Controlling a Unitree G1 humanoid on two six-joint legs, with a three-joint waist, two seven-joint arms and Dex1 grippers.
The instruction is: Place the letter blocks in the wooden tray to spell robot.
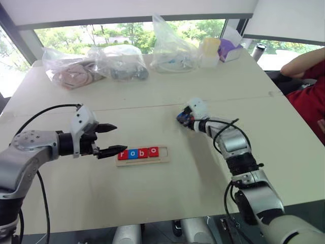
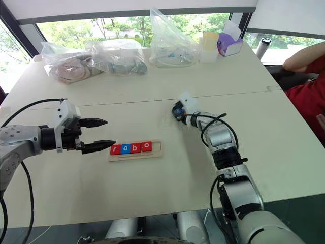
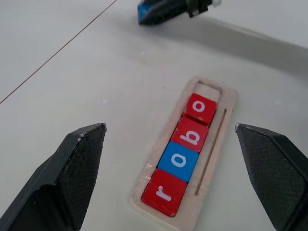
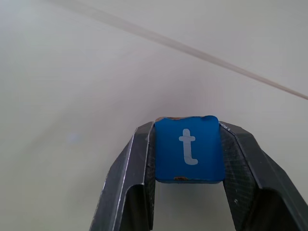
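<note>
The right gripper (image 4: 188,159) was clamped on the blue "t" block (image 4: 189,149), pinched by its two side edges so that the lettered face stayed free; this grip was judged to suit lowering the block flat into a slot. It was held low over the table (image 1: 152,101), apart from the wooden tray (image 1: 142,154) and off toward the robot's right of it. In the tray, four blocks (image 3: 180,153) had been set touching in a row reading "r", "o", "b", "o", with the last slot (image 3: 208,89) left bare for the "t". The left gripper (image 1: 112,138) was held with its fingers spread wide and empty just beside the tray's "r" end. Whether the "t" block rested on the table could not be told. Bags (image 1: 96,63) by the window were too blurred for their contents to be named, and a person's sleeve (image 1: 310,96) was cut off at the edge.
</note>
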